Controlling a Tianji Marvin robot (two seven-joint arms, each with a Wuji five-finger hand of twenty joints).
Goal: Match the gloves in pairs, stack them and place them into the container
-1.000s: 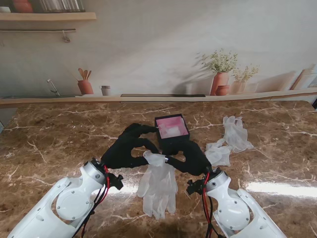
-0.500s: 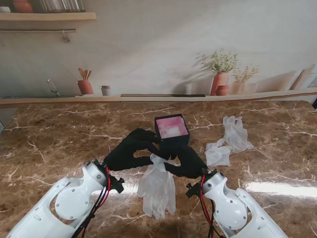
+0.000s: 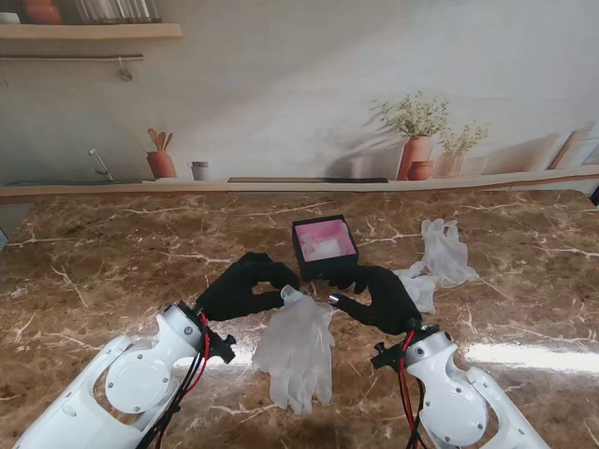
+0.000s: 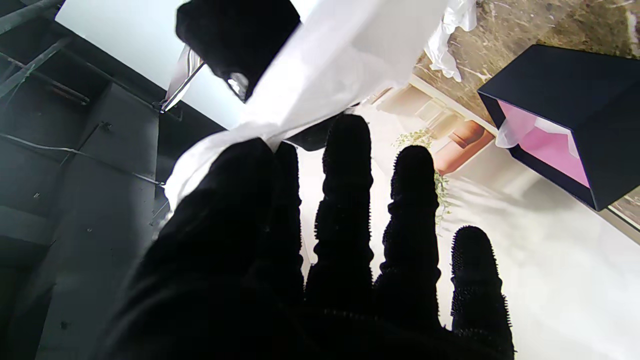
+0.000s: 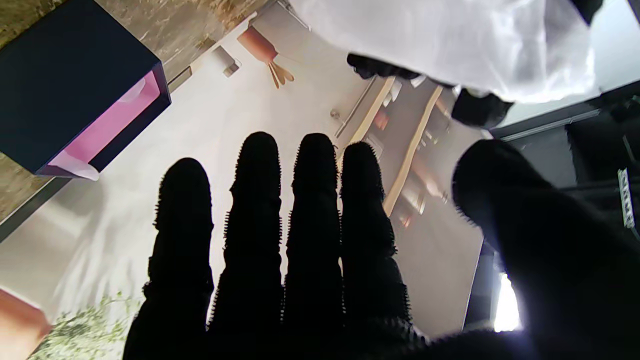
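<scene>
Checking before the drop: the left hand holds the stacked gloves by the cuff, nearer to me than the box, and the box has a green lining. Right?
Not quite. The box has a pink lining, not green, as the stand view shows. The rest stands: the left hand holds the stacked gloves by the cuff, nearer to you than the box.

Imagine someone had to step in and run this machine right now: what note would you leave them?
Left hand: thumb and fingers pinch the cuff of the white gloves, which hang from it.
Right hand: beside the same cuff; not gripping it.
Container, dark outside and pink inside, stands just beyond both hands; something pale already lies inside.
Other gloves lie loose on the table to the right.
Done: the gloves are lifted by the cuff.
Left: lower them into the container, then pair, stack and store the loose ones.
</scene>
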